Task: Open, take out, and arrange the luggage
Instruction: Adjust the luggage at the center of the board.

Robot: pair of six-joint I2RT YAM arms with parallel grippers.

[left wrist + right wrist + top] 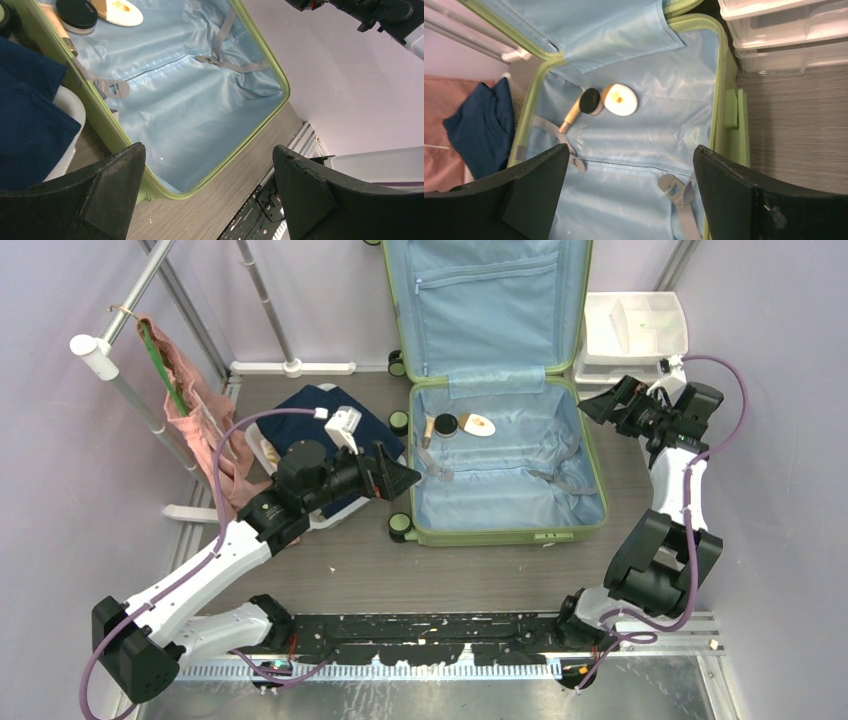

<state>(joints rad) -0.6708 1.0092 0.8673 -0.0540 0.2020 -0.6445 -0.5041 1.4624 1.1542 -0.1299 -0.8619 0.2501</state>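
**Luggage (pixel 500 490) Is Laid Open, and Both Grippers Are Spread Wide**

The green luggage is laid flat in the middle of the table. Its lid is stood up at the back, and blue lining is seen inside. A dark blue cloth (pixel 300 420) is laid near its left side. A white drawer unit (pixel 635 330) is set just beside its far right corner.

The left gripper (pixel 408 478) is held at the left rim of the luggage. Its fingers (pixel 115 185) are spread wide apart, and nothing is gripped by them. The right gripper (pixel 592 405) is held just outside the right rim, near the drawer unit. Its fingers (pixel 534 185) are spread wide too, and nothing is gripped.

Two grey straps (pixel 562 481) are left loose on the lining. At the back left of the lining, three small things are seen close together: a white oval thing (pixel 478 424), a black round jar (pixel 446 424) and a thin tan tube (pixel 428 431).
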